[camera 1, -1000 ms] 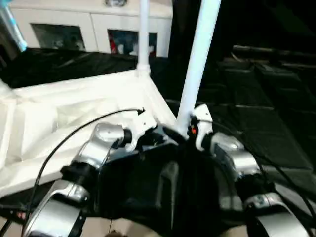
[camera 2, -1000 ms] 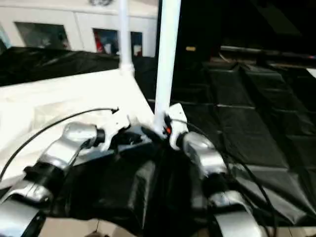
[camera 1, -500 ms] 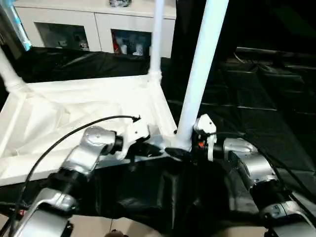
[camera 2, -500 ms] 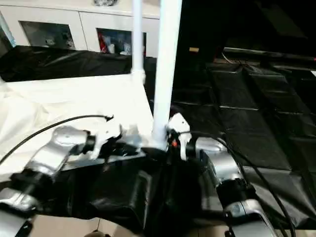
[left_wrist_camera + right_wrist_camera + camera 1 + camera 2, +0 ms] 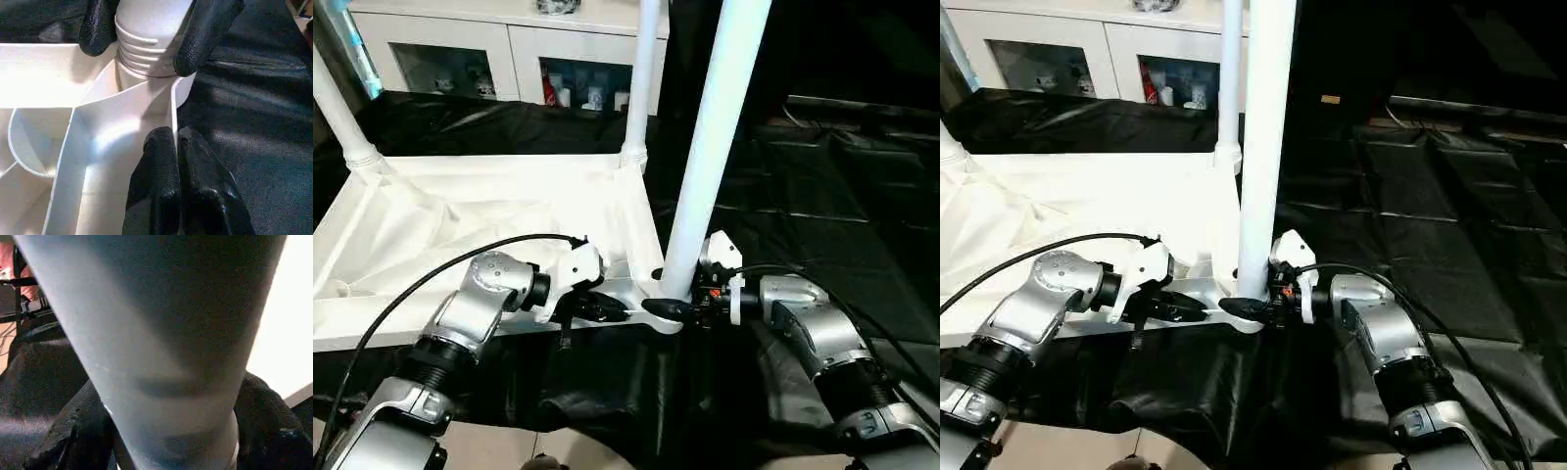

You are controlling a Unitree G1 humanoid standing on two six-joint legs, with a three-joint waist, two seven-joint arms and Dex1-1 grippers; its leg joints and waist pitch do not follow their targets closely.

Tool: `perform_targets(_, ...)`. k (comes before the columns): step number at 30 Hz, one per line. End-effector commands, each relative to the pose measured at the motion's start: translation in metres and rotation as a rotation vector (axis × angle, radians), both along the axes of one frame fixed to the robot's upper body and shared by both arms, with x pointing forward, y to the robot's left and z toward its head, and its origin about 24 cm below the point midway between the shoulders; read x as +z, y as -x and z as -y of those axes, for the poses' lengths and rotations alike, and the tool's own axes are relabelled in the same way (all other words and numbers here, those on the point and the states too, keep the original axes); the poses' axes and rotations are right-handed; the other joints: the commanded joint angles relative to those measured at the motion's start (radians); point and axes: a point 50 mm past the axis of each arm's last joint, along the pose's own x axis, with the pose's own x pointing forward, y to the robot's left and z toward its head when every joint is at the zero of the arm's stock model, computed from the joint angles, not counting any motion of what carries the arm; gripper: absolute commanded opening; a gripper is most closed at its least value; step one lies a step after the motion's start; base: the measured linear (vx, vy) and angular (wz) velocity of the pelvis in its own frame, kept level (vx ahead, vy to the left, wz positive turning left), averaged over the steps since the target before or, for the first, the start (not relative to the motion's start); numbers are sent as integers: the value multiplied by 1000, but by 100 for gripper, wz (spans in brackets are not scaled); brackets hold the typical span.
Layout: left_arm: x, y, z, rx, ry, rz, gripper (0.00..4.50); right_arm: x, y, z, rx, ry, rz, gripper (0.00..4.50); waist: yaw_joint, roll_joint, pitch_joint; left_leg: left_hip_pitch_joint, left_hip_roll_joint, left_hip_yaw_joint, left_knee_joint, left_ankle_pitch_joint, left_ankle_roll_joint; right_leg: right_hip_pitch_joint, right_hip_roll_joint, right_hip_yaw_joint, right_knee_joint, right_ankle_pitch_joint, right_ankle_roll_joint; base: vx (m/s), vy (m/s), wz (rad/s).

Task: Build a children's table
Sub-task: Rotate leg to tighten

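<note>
Left eye view: the small white plastic children's table (image 5: pixel 480 211) lies upside down on black sheeting (image 5: pixel 822 225), ribbed underside up, with white tubular legs standing in its corner sockets. The nearest leg (image 5: pixel 715 147) rises at the near right corner. The right end effector (image 5: pixel 671 307) straddles the base of that leg, one black finger on each side, jaws partly apart around it. The left end effector (image 5: pixel 173 161), fingers pressed shut, rests on the table's near rim just beside that socket. A white glass-fronted cabinet (image 5: pixel 509 49) stands behind.
</note>
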Motion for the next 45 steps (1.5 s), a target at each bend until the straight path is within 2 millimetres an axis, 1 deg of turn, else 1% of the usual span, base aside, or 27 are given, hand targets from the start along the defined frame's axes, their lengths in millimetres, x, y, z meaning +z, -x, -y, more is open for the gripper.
perform_targets(1,3,-2,15,-17,37,19,0,-3,1,-7,-20,0,-17,273,-5,0,-66,10,43,-8,-68,-271,22,49,-62,55,-69,-329,-187,0,0,0)
perform_targets(3,4,-16,23,113,50,61,0,-13,-10,-13,-199,50,-32,272,-8,0,-64,10,41,-9,-70,-278,12,45,-61,55,-72,-359,-176,0,0,0)
perform_targets(5,6,-25,29,187,51,88,0,-21,-18,-17,-345,84,-41,272,-12,-1,-60,16,36,-12,-68,-321,-14,40,-66,52,-83,-468,-147,0,0,0)
perform_targets(6,6,-26,30,197,50,91,0,-22,-19,-18,-366,85,-43,272,-13,-1,-60,19,36,-13,-67,-334,-18,37,-67,51,-87,-497,-137,0,0,0)
perform_targets(8,8,-34,36,254,47,107,0,-26,-25,-24,-487,80,-65,272,-25,-1,-59,17,32,-17,-67,-362,-22,36,-67,46,-96,-560,-105,0,0,0)
perform_targets(10,12,-42,48,314,53,125,0,-27,-33,-36,-618,36,-98,272,-33,4,-60,19,33,-19,-66,-372,-24,32,-68,46,-100,-566,-97,0,0,0)
perform_targets(11,12,-42,48,314,53,125,0,-27,-33,-36,-618,36,-98,272,-35,2,-60,19,32,-19,-65,-375,-24,32,-66,44,-101,-568,-95,0,0,0)
perform_targets(12,12,-43,51,327,54,129,0,-26,-34,-39,-639,26,-102,272,-35,1,-61,17,32,-20,-66,-372,-19,36,-67,43,-101,-562,-95,0,0,0)
perform_targets(13,13,-45,54,339,56,139,0,-24,-36,-45,-657,24,-82,272,-36,8,-62,16,34,-19,-67,-368,-15,33,-67,46,-101,-537,-101,0,0,0)
perform_targets(14,14,-47,58,358,62,150,0,-19,-39,-52,-665,32,-13,272,-36,8,-64,15,35,-19,-68,-363,-15,35,-66,46,-95,-507,-110,0,0,0)
perform_targets(15,15,-48,60,356,67,158,0,-18,-39,-56,-649,19,3,272,-38,7,-64,15,33,-16,-67,-361,-14,33,-64,47,-97,-497,-114,0,0,0)
perform_targets(16,15,-48,61,352,71,160,0,-17,-39,-58,-637,3,-6,272,-37,7,-66,15,33,-16,-67,-359,-12,35,-64,48,-93,-471,-125,0,0,0)
perform_targets(17,14,-48,62,349,73,161,0,-17,-38,-60,-631,-12,-20,328,-36,6,-67,13,34,-16,-67,-348,-8,38,-64,50,-89,-447,-133,0,0,0)
perform_targets(19,13,-45,63,320,77,151,0,-15,-37,-64,-597,-69,-56,341,-33,4,-68,8,37,-13,-69,-318,7,43,-62,53,-78,-361,-164,0,0,0)
perform_targets(20,13,-45,63,318,77,150,0,-15,-37,-64,-593,-72,-57,348,-31,5,-69,7,37,-12,-68,-306,13,46,-62,54,-74,-331,-175,0,0,0)
perform_targets(23,12,-40,61,264,88,148,0,-12,-35,-61,-507,-66,-25,386,-30,2,-70,6,37,-9,-67,-286,22,50,-63,55,-70,-307,-190,0,0,0)
perform_targets(24,12,-40,61,264,88,148,0,-12,-35,-61,-507,-66,-25,386,-29,3,-69,7,37,-10,-68,-286,24,50,-64,54,-71,-309,-190,0,0,0)
perform_targets(26,10,-32,54,173,89,129,0,-7,-30,-53,-357,-74,9,391,-27,3,-69,6,38,-9,-67,-280,31,52,-64,54,-71,-312,-190,0,0,0)
perform_targets(28,9,-28,51,138,90,123,0,-4,-29,-50,-321,-80,17,391,-26,1,-69,4,40,-9,-67,-267,43,55,-65,56,-69,-290,-191,0,0,0)
perform_targets(30,8,-25,47,105,87,111,0,-1,-28,-46,-277,-89,21,391,-28,2,-71,5,41,-8,-66,-249,47,53,-63,56,-64,-260,-206,0,0,0)
perform_targets(32,7,-22,43,74,80,103,0,2,-25,-40,-220,-88,26,391,-25,4,-69,7,42,-7,-66,-252,48,53,-64,56,-64,-261,-217,0,0,0)
perform_targets(33,7,-20,39,55,72,96,0,4,-22,-36,-170,-78,34,391,-23,4,-68,8,43,-8,-67,-256,48,54,-63,56,-65,-265,-215,0,0,0)
perform_targets(34,6,-18,35,34,63,91,0,5,-19,-31,-124,-64,45,391,-21,4,-67,9,43,-5,-67,-264,47,50,-62,57,-65,-274,-213,0,0,0)
perform_targets(38,3,-11,20,-34,20,68,0,4,-8,-15,1,-26,28,391,-11,3,-65,8,47,-7,-69,-276,41,53,-62,56,-65,-302,-201,0,0,0)
perform_targets(40,3,-8,16,-52,19,58,0,3,-5,-11,31,-17,19,391,-8,2,-65,8,47,-6,-70,-280,38,50,-62,56,-67,-319,-196,0,0,0)
perform_targets(43,5,-3,13,-93,25,31,0,4,-1,-7,72,-9,0,357,-3,-1,-63,11,47,-6,-69,-289,28,47,-65,57,-70,-362,-183,0,0,0)
perform_targets(45,5,1,11,-118,27,13,0,4,1,-6,87,-7,-6,357,2,0,-65,11,48,-7,-70,-281,26,48,-66,58,-67,-353,-185,0,0,0)
